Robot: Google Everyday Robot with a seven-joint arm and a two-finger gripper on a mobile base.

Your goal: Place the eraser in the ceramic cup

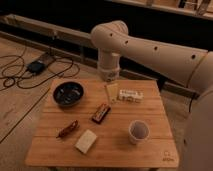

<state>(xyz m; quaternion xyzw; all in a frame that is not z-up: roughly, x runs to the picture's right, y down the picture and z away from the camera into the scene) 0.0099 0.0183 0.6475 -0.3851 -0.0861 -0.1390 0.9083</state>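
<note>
The eraser (101,113), a small dark block with orange-red edging, lies flat near the middle of the wooden table (150,150). The ceramic cup (138,131), off-white and upright, stands to its right and nearer the front; nothing shows inside it. My gripper (112,92) hangs from the pale arm over the far middle of the table, just beyond the eraser and apart from it. Its pale fingers point down, open, with nothing held.
A wide dark bowl (68,94) sits at the far left. A small white box (130,95) lies right of the gripper. A reddish-brown bar (67,129) and a beige block (86,141) lie at the front left. Cables (30,67) run over the floor to the left.
</note>
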